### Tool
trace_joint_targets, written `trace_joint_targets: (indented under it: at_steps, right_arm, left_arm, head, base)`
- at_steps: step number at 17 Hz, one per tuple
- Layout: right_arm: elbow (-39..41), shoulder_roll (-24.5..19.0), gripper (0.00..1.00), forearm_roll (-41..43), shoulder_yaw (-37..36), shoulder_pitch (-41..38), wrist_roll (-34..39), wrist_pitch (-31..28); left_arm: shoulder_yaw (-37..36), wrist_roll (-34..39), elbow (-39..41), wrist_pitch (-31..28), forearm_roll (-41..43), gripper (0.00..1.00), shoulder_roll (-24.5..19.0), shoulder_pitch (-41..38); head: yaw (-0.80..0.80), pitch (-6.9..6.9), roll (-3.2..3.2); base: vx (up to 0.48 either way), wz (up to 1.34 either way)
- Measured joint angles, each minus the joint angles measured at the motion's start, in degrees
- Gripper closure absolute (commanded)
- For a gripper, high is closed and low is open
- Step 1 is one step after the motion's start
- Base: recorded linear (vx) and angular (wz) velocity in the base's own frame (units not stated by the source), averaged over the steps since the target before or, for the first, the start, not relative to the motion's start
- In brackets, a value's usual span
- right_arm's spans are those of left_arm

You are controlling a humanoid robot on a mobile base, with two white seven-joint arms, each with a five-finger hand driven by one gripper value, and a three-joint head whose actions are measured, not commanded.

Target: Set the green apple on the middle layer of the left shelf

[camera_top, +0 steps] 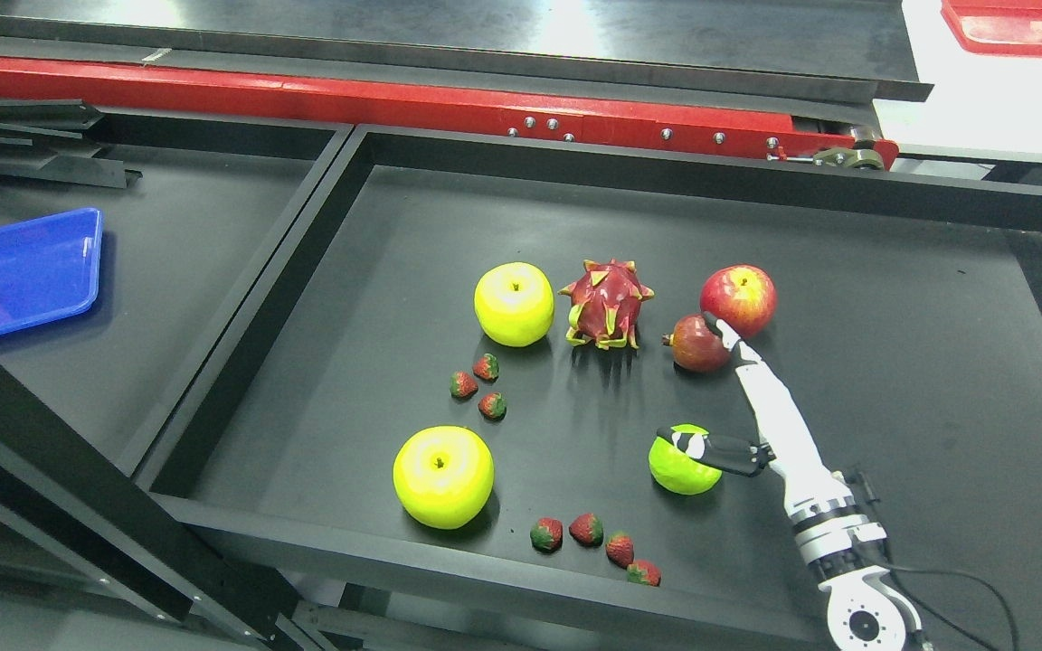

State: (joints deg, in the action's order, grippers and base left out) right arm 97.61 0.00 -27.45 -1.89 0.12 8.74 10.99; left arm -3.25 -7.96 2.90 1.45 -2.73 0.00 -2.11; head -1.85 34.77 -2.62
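Head view shows the right robot hand (727,425) beside the green apple (682,466) on the near right of the black tray (847,226), thumb over it, long finger stretched far, so not yet gripped.

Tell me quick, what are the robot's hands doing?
Left hand: not in view.
Right hand: open, holding nothing; its white fingers are spread, with the dark thumb lying across the top of the small round green apple.

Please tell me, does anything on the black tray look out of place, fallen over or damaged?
Nothing stands out. The fruits look whole on the black tray. The right hand reaches over the green apple.
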Motion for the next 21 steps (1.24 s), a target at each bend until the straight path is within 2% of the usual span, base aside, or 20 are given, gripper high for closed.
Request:
trace_joint_targets:
  at_steps: [4, 9, 16, 21]
  right_arm:
    - [-0.13, 0.0, 0.0, 14.87, -2.64, -0.02, -0.8, 1.11]
    - [-3.24, 0.0, 0.0, 23.99, -4.48, 2.93, -2.03, 1.7]
    - [-5.85, 0.0, 0.0, 29.46, -4.33, 0.74, -1.82, 4.51]
    - [-6.86, 0.0, 0.0, 30.52, -2.86, 0.19, -0.8, 1.58]
  left_arm:
    - [0.0, 0.0, 0.0, 0.0, 0.0, 0.0, 0.0, 0.0]
    - [0.0, -0.01, 0.0, 0.0, 0.0, 0.0, 0.0, 0.0]
    - [0.0, -0.02, 0.0, 0.0, 0.0, 0.0, -0.01, 0.0]
    - [0.0, -0.02, 0.0, 0.0, 0.0, 0.0, -0.01, 0.0]
  head:
    - [0.0, 0.0, 0.0]
    - [0.0, 0.0, 0.0]
    - [0.0, 0.0, 0.0]
    - [0.0, 0.0, 0.0]
  base:
    - [0.0, 0.0]
    - [0.0, 0.0]
    - [0.0, 0.0]
    - [0.0, 0.0]
